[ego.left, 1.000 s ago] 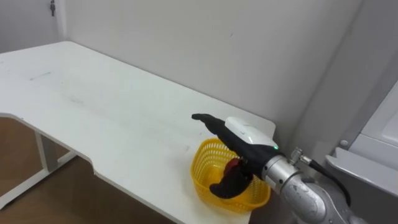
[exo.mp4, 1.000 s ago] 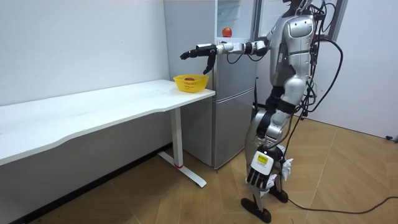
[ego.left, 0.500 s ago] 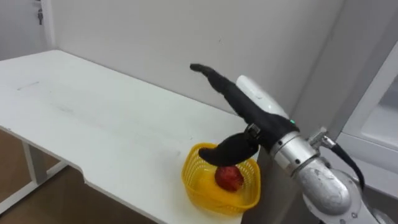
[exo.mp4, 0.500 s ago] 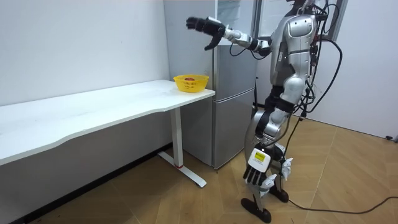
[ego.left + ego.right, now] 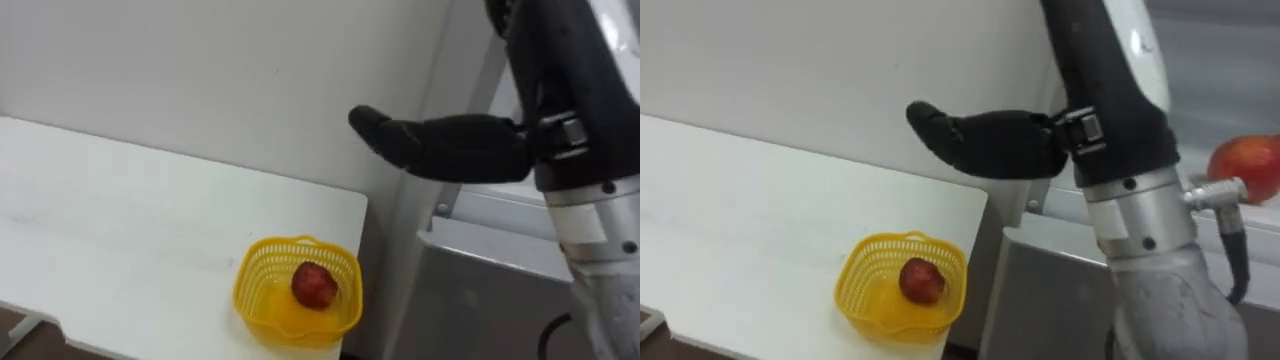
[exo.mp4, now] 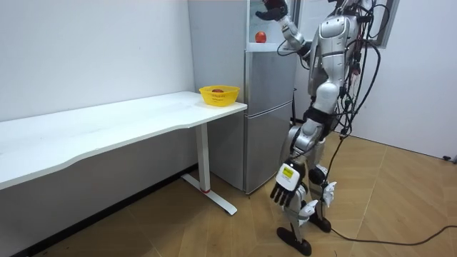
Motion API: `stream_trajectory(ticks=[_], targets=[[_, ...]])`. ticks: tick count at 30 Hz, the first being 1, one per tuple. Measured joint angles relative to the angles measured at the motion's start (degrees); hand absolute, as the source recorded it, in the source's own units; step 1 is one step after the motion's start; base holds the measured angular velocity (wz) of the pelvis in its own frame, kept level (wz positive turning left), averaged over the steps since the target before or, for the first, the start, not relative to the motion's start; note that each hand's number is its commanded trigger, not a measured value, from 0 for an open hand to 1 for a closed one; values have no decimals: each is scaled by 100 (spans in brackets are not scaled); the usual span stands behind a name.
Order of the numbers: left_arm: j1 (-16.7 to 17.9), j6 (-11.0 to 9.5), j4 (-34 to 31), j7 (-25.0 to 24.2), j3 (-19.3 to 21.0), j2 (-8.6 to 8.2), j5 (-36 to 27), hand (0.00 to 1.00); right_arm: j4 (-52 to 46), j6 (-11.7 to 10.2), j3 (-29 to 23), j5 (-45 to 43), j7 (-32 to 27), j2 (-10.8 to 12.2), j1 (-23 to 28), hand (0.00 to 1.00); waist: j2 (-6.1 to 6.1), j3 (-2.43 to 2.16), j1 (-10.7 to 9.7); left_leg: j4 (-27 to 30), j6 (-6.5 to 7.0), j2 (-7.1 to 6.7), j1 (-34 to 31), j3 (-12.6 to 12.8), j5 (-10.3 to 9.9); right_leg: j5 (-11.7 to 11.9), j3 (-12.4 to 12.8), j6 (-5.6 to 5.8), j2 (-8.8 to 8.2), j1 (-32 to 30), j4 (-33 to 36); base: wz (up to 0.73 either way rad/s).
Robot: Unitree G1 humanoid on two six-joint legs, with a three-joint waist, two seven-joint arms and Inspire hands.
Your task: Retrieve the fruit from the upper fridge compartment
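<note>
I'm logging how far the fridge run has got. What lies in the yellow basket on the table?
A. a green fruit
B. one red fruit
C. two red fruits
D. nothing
B: a single red fruit lies inside the yellow basket at the corner of the table, while the raised right hand holds nothing.

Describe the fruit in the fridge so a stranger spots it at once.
Find the grey fridge beside the white table. In its open upper compartment a round red fruit sits loose; its lookalike lies in the yellow basket on the table.
</note>
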Motion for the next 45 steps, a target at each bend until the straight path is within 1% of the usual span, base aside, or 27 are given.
stream_trajectory(ticks=[2, 3, 4, 5, 7, 8, 10, 13, 15, 16, 19, 21, 22, 27, 29, 30, 33, 34, 35, 37, 38, 40, 41, 43, 45], targets=[[-11, -38, 51, 34, 7, -12, -4, 0, -50, -66, -121, -7, -134, 0, 34, 0, 35, 7, -73, -47, 0, 46, 23, 87, 1, 0, 61, 0, 5, -12, 1, -28], [-28, -61, 72, 59, 32, -15, -2, 0, -55, -144, -237, -20, -218, -3, 50, 0, 12, -14, -146, -75, 0, 63, 50, 159, 3, 1, 105, -1, 11, -27, 4, -25], [-16, -83, 69, 103, 30, -17, -3, 0, -47, -189, -354, -4, -272, -4, 51, 0, 31, 0, -223, -103, 0, 77, 81, 214, 3, 3, 119, -5, 17, -27, 2, -22], [-2, -102, 68, 112, 30, -17, -3, 0, -48, -191, -400, 13, -323, -4, 53, 0, 21, -7, -249, -128, -1, 81, 107, 231, 4, 3, 130, -5, 19, -20, 2, -19], [17, -105, 63, 111, 31, -22, -2, 0, -46, -195, -634, 31, -503, -5, 133, 0, 7, -21, -404, -178, -2, 84, 163, 253, 4, 3, 204, -5, 28, -1, 0, -10], [16, -105, 64, 111, 31, -24, -2, 0, -43, -195, -718, 31, -539, -8, 160, 0, 3, -22, -426, -178, -2, 85, 165, 255, 4, 3, 230, -5, 30, 1, 0, -8], [-12, -107, 60, 111, 31, -29, 0, 0, -11, -183, -999, 14, -663, -41, 200, 0, -9, -16, -538, -179, -2, 91, 200, 372, 3, 4, 289, -7, 30, -28, 0, -17], [-6, -107, 57, 112, 36, -31, -2, 0, -11, -180, -1264, -10, -838, -63, 313, 0, -9, -14, -642, -200, 0, 88, 216, 422, 3, 4, 344, -7, 31, -28, -1, -11], [-28, -109, 57, 110, 35, -35, 0, 0, 30, -181, -1328, 9, -911, -85, 334, 0, -7, -12, -714, -215, 0, 89, 214, 454, 3, 4, 354, -7, 34, -57, -1, -12], [-36, -110, 57, 111, 36, -35, 0, 0, 79, -181, -1365, 16, -920, -89, 337, 0, -5, -11, -717, -236, -1, 93, 217, 501, 2, 4, 393, -7, 42, -81, -2, -16], [-66, -144, 58, 109, 36, -35, -2, 0, 115, -179, -1465, 29, -921, -90, 460, 0, -1, -9, -762, -270, -2, 133, 231, 531, 2, 5, 412, -7, 49, -95, -4, -5], [-53, -144, 67, 107, 35, -34, -3, 0, 115, -178, -1465, 34, -901, -90, 611, 0, -1, -8, -772, -298, -2, 140, 262, 547, 2, 5, 417, -7, 54, -82, -4, -3], [-36, -144, 67, 103, 28, -34, -2, 0, 133, -174, -1463, 56, -860, -89, 690, 0, 3, 0, -771, -326, -3, 148, 294, 570, 2, 5, 420, -7, 59, -70, -2, -7], [-5, -143, 68, 96, 30, -30, -2, 0, 378, -166, -1464, 266, -680, -89, 716, 0, 13, 13, -794, -356, -5, 165, 316, 579, 2, 5, 422, -7, 72, -60, -6, -1], [-2, -144, 67, 95, 30, -29, 4, 0, 514, -167, -1464, 351, -620, -112, 715, 0, 7, 24, -808, -364, -6, 164, 316, 557, 3, 5, 400, -7, 73, -51, -10, 6], [2, -144, 67, 90, 31, -25, 4, 0, 633, -150, -1465, 434, -580, -152, 714, 0, 3, 21, -809, -372, -6, 164, 316, 547, 3, 5, 401, -7, 75, -52, -10, 4], [26, -143, 67, 46, 33, -15, 3, 0, 926, -20, -1465, 496, -575, -327, 713, 0, -12, 23, -807, -397, -6, 163, 310, 535, 3, 5, 400, -7, 76, -69, -9, 0], [20, -141, 67, -6, 31, 4, 3, 0, 1044, 9, -1453, 578, -569, -374, 713, 0, -17, 27, -750, -399, -6, 165, 310, 533, 3, 4, 397, -7, 79, -72, -9, 0], [21, -137, 67, -16, 30, 12, 3, 0, 1101, 32, -1451, 635, -547, -391, 714, 0, -23, 31, -738, -399, -7, 167, 311, 535, 3, 5, 398, -7, 80, -74, -9, 0], [13, -131, 57, -22, 32, 22, 9, 0, 1335, 144, -1449, 692, -437, -470, 715, 0, -59, 45, -697, -398, -7, 169, 302, 541, 4, 4, 393, -7, 81, -93, -8, 0], [5, -130, 50, -21, 33, 22, 10, 0, 1364, 180, -1449, 696, -406, -478, 713, 0, -69, 46, -682, -402, -8, 169, 292, 544, 4, 4, 389, -7, 81, -108, -8, 0], [-17, -91, 45, -20, 39, 21, 18, 0, 1541, 227, -1434, 751, -323, -489, 710, 0, -124, 28, -643, -404, -8, 168, 284, 544, 4, 4, 384, -7, 80, -142, -9, 0], [-18, -90, 45, -20, 50, 22, 16, 0, 1594, 253, -1435, 797, -308, -501, 705, 0, -136, 27, -627, -399, -8, 168, 282, 544, 5, 4, 380, -7, 78, -145, -9, 0], [-15, -80, 40, -16, 115, 25, 9, 0, 1862, 384, -1435, 929, -260, -545, 620, 0, -201, 22, -550, -388, -7, 166, 280, 523, 6, 5, 319, -7, 71, -146, -9, 0], [-17, -47, 26, -18, 120, 41, 10, 0, 2037, 444, -1433, 946, -251, -549, 535, 0, -243, 17, -542, -382, -8, 165, 258, 499, 6, 5, 233, -7, 68, -147, -11, 7]])
